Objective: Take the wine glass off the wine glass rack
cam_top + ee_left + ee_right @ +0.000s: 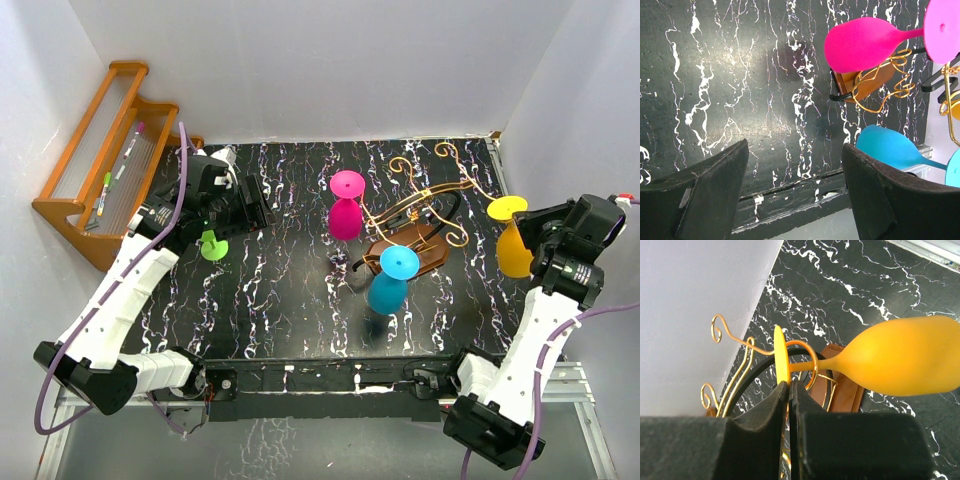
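**Right claw (524,222) pinching the yellow wine glass (515,250) just off the wine glass rack (420,215).**

From above, the right arm is bending up and inward, and the glass is hanging upside down at its claw, right of the gold scrolls. The left arm is stretching forward over the table (290,300). On the left wrist camera, the left claw (795,150) is gaping wide, with a pink glass (865,42) and a blue glass (890,147) ahead to its right. On the right wrist camera, the fingers (765,405) are squeezing the glass's foot. The stem is crossing a gold curl, and I cannot tell whether it is hooked there.
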